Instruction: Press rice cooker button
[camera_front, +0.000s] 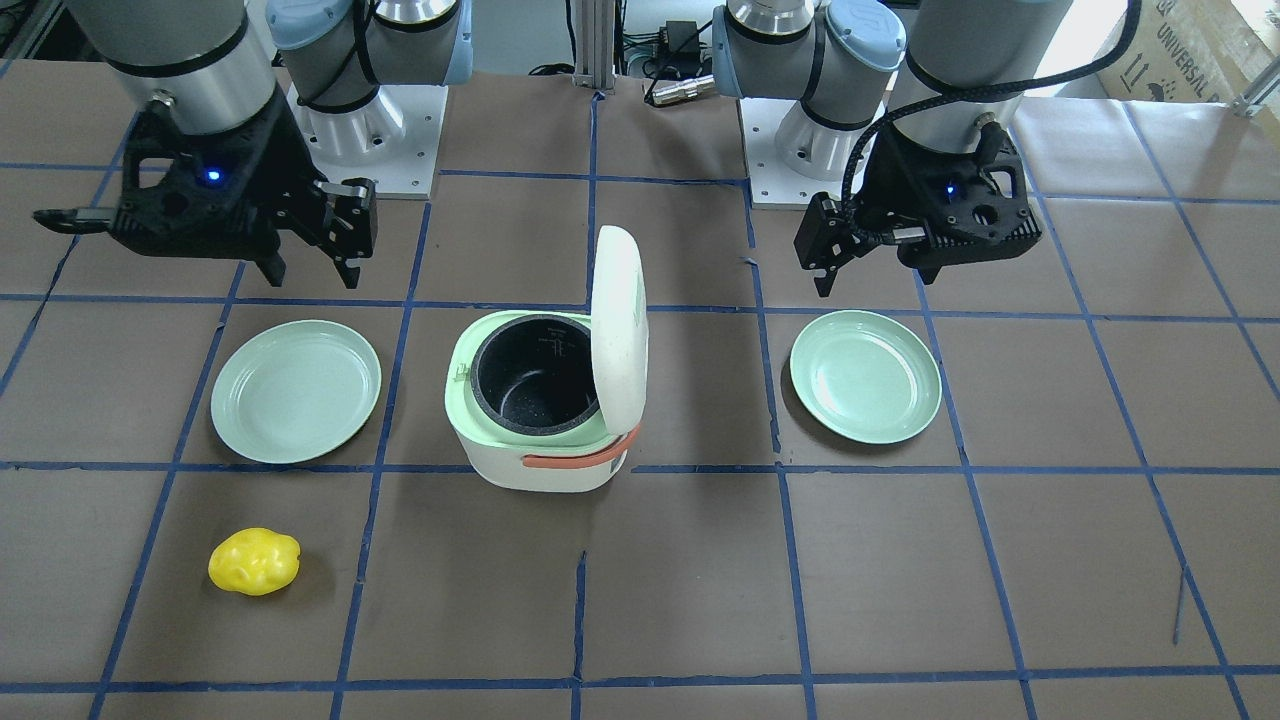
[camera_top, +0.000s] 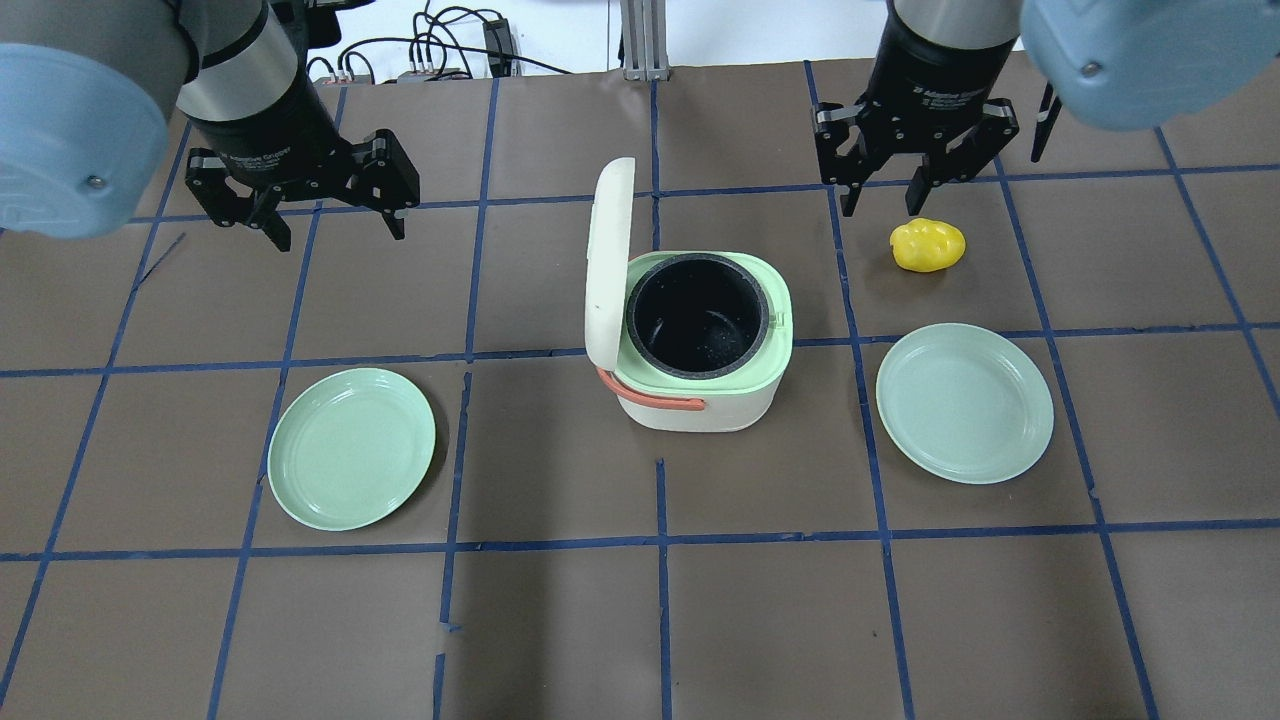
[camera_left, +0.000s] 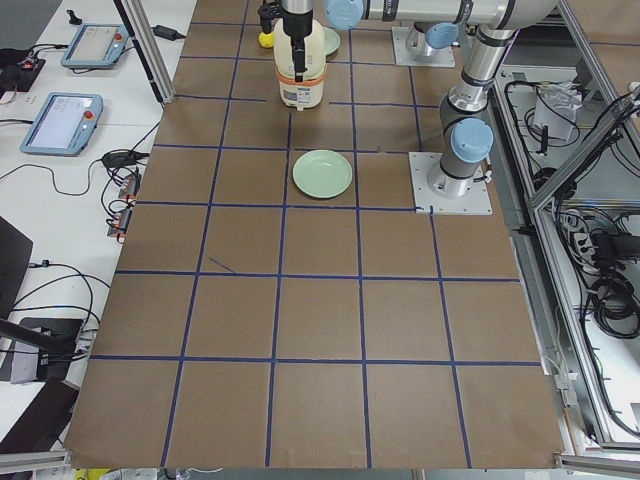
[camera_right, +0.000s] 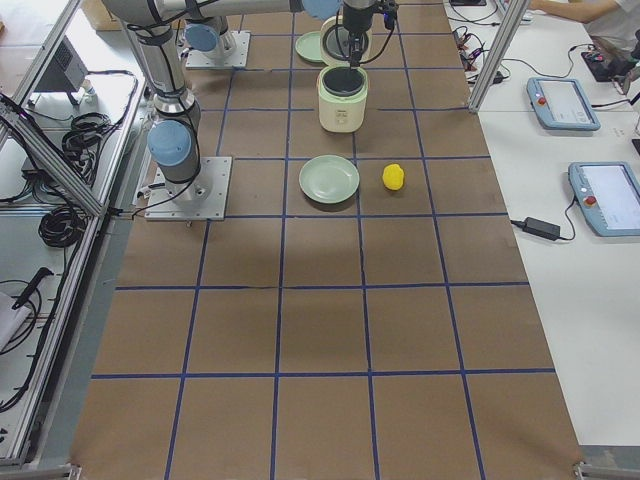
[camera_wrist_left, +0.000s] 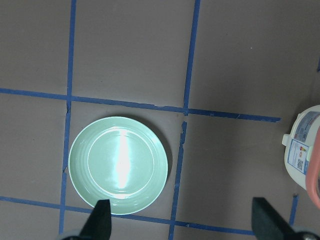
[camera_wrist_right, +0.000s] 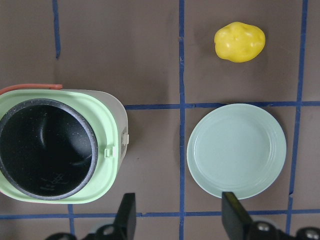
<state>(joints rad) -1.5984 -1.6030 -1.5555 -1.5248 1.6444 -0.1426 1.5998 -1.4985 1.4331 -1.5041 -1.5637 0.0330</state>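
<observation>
Both sets of fingers (camera_wrist_right: 127, 215) apart and empty; white-and-green plastic rice cooker (camera_top: 700, 400) centred on brown bench (camera_top: 560, 620), lid (camera_top: 608, 260) up, latch tab (camera_wrist_right: 114, 150) on its right side, nearer right gripper (camera_top: 880, 200) than left gripper (camera_top: 335, 230).

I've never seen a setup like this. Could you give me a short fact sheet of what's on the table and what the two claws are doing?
Rice cooker: middle of the table; white body, green rim, orange handle
Lid: open, standing upright
Inner pot: dark, looks empty
Left plate: pale green, empty
Right plate: pale green, empty
Yellow lumpy object: beyond the right plate, touching nothing
Left gripper: open, holding nothing
Right gripper: open, holding nothing
</observation>
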